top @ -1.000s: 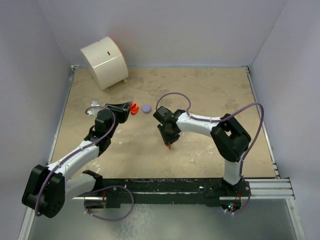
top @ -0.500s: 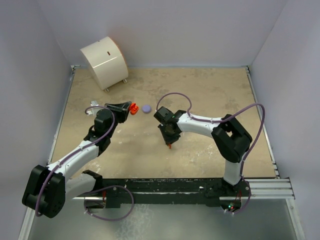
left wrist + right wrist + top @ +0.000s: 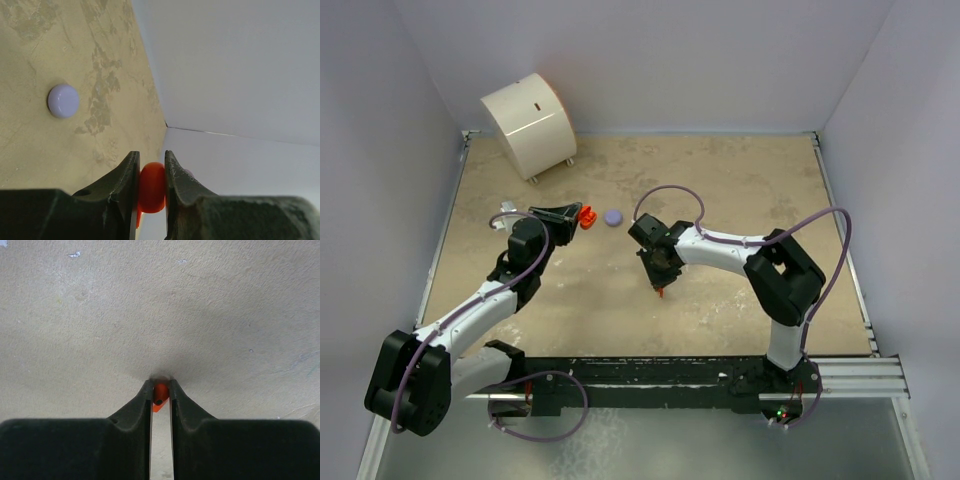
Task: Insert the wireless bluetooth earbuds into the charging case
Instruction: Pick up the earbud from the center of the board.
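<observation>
Tabletop (image 3: 740, 180) stuff, closest first: the right end effector (image 3: 660, 289) points down at the surface, nearly closed, with a tiny red-orange earbud (image 3: 160, 392) pinched between its tips right against the tabletop. Further back on the left, the left end effector (image 3: 577, 215) is clamped tight on a round red-orange case (image 3: 151, 187). A lilac disc (image 3: 613, 216) lies flat just beside that, not touching. Far back-left corner has a big white cylinder (image 3: 530, 125) on its side.
</observation>
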Tool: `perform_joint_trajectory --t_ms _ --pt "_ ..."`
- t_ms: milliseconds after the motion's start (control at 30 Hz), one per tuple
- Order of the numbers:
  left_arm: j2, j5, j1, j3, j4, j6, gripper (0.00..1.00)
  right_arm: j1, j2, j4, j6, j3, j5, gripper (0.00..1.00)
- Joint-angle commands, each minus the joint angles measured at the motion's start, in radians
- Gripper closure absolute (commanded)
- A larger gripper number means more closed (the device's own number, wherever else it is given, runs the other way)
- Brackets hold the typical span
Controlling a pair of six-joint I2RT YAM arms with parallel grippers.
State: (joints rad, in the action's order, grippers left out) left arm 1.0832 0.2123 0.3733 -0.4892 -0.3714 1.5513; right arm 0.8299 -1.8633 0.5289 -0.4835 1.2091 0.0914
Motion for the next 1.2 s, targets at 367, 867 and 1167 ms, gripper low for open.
perform_joint_trajectory --t_ms 367,867,1167 --pt "-0.013 -0.011 -0.005 -0.005 -0.031 -0.009 1.00 -0.019 0.011 0.005 0.022 0.199 0.198 1.00" --pt "0.145 -0.072 -0.005 0.031 -0.254 0.009 1.00 -0.043 0.204 -0.740 0.254 0.017 0.410 1.00" --pt "0.318 -0.169 -0.006 -0.025 -0.344 0.012 1.00 -0.042 0.366 -1.203 0.422 -0.251 0.368 1.00"
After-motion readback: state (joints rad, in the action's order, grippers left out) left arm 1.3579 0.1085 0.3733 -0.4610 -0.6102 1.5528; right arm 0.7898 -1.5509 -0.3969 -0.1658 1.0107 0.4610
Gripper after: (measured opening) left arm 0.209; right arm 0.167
